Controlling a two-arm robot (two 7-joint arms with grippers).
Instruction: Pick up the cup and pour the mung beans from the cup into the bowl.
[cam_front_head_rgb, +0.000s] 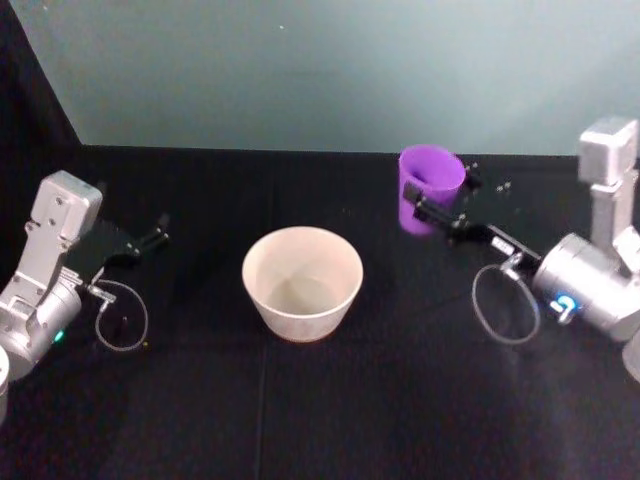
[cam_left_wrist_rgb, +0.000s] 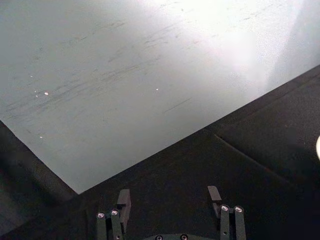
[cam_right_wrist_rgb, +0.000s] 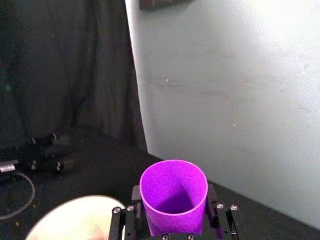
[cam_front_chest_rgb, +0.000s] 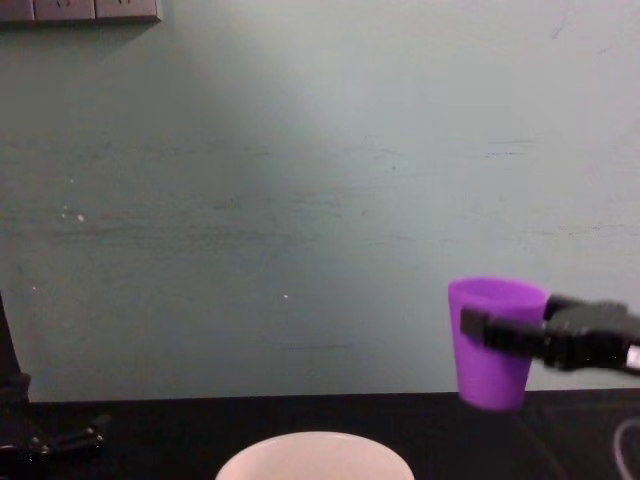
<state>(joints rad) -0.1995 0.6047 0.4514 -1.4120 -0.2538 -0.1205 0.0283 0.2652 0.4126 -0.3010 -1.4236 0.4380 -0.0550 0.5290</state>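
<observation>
Within the right tool (cam_front_head_rgb: 445, 195), upright cup (cam_front_head_rgb: 430, 180)

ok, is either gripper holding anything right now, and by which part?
Right gripper is shut on the small purple plastic cup, fingers on opposite sides of its upper wall. Left gripper is open, empty.

Strong glare whitens the wall (cam_left_wrist_rgb: 235, 35) in the left wrist view; the black table (cam_front_head_rgb: 400, 400) is dim; the cup (cam_right_wrist_rgb: 172, 192) is shaded inside.
</observation>
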